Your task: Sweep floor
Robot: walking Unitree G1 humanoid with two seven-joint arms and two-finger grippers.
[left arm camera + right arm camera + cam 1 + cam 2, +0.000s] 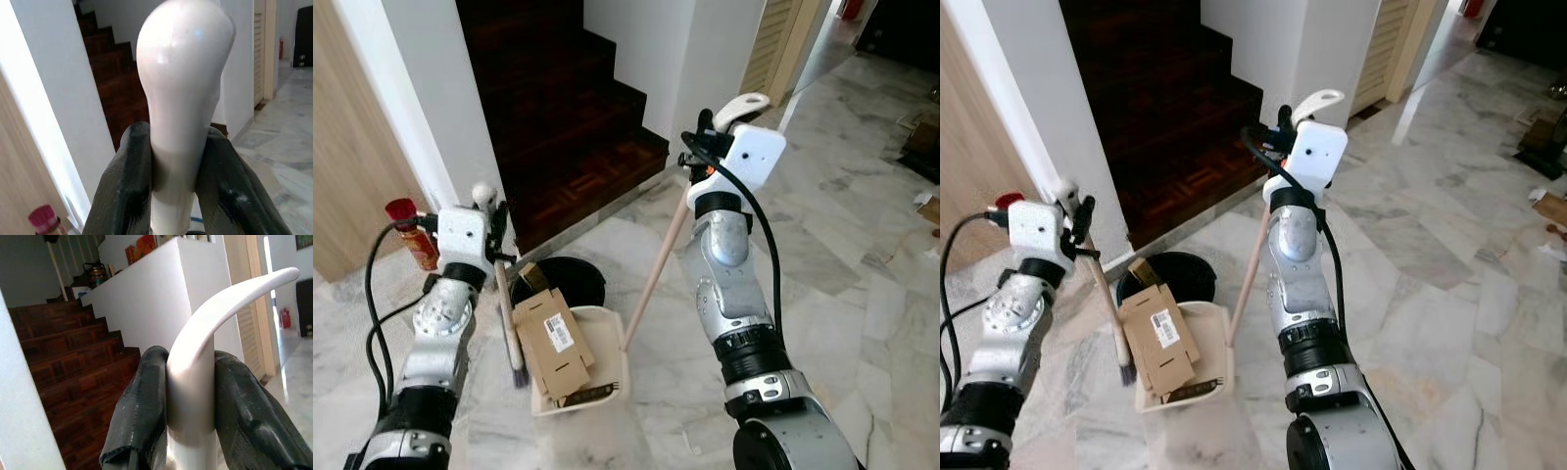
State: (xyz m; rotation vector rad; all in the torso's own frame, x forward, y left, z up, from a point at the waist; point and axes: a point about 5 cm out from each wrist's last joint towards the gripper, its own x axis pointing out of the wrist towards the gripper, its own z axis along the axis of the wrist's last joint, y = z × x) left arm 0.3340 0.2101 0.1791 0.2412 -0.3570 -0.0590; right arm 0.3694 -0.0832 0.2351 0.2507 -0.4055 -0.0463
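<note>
Cardboard point(555, 345) lies flat in the dustpan point(607, 397) on the marble floor point(832, 264) below the stairs. My left hand point(495, 217) grips the light, stiff brush point(510, 333) by its smooth knob; my right hand point(705, 137) clamps the dustpan's long handle point(655, 269).

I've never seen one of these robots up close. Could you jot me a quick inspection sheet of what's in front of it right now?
Surface: marble floor, pale and veined.
Job's things: broom with bristles down; dustpan on a long wooden pole, with a flattened cardboard box lying in it.
Clutter: black round bin behind the dustpan; red-capped can by the wall.
Grippers: left gripper shut on the broom's white handle tip; right gripper shut on the dustpan's curved white handle.
Cables: black cables looping along both arms.
Surroundings: dark wooden stairs, white walls.
</note>
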